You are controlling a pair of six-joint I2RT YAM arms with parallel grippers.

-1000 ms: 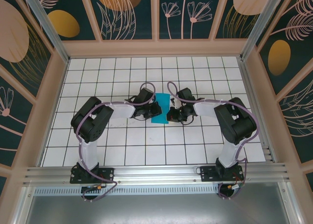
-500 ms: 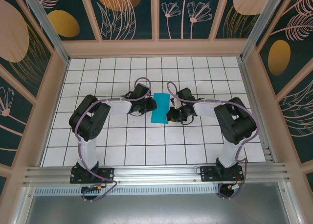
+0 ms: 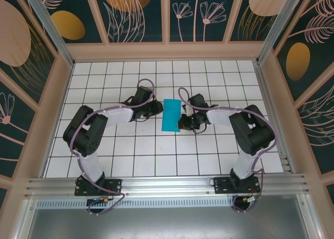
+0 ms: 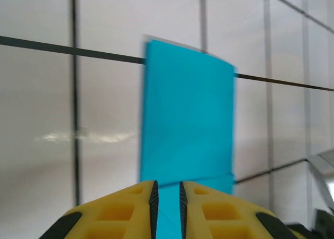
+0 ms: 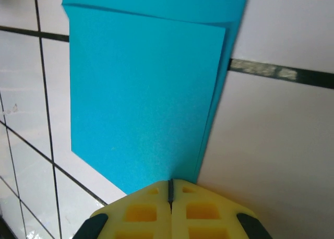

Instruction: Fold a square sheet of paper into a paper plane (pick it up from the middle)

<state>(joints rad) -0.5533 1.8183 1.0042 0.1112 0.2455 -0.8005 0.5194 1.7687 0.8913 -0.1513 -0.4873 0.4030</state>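
Two grippers flank the half-folded square sheet of paper (image 3: 171, 114) lying flat mid-table: the right gripper (image 5: 170, 184) is closed at its right edge, probably pinning it, and the left gripper (image 4: 167, 189) is slightly parted at its left edge, likely for creasing.

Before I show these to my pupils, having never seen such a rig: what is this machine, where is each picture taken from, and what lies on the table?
The left arm and right arm are robots bolted at the near edge of a tiled table. The wide picture looks from above and behind them; the other two come from cameras on their wrists, showing each gripper's yellow fingers. A blue paper, folded to a rectangle, lies between them. The left gripper is open a slit at one edge. The right gripper is shut at the opposite edge; whether it pinches I cannot tell.
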